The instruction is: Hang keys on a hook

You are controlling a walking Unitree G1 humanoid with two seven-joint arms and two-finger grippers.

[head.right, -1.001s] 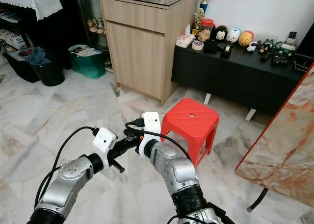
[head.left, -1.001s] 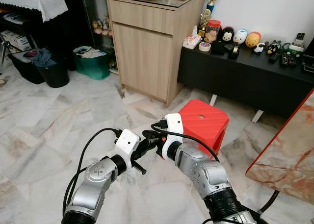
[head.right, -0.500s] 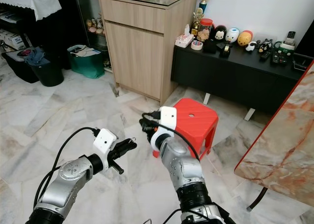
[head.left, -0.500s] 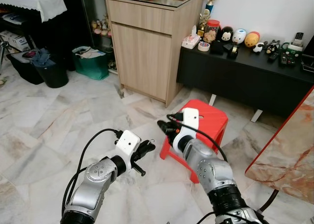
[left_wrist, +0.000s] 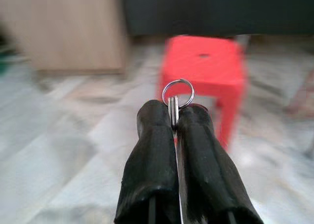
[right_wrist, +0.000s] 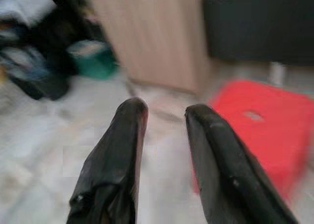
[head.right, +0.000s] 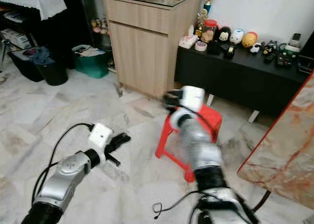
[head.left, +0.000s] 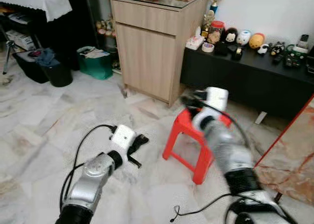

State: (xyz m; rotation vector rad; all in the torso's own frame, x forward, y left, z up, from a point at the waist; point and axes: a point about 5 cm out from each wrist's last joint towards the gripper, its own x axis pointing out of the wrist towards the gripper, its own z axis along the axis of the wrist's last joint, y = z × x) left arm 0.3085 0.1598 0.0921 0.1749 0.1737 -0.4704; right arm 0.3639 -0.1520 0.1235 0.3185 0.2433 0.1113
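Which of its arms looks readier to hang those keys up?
The left, probably: the left gripper is shut on the keys, their ring poking out. The right gripper is open with nothing in it, raised above the red stool.

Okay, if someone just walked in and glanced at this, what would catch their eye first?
Probably the bright red stool on the pale marble floor, just in front of the wooden cabinet. Next, the left gripper, held high over the floor, pinching the keys with the key ring poking out past its fingertips. The right gripper is raised over the stool, fingers apart.
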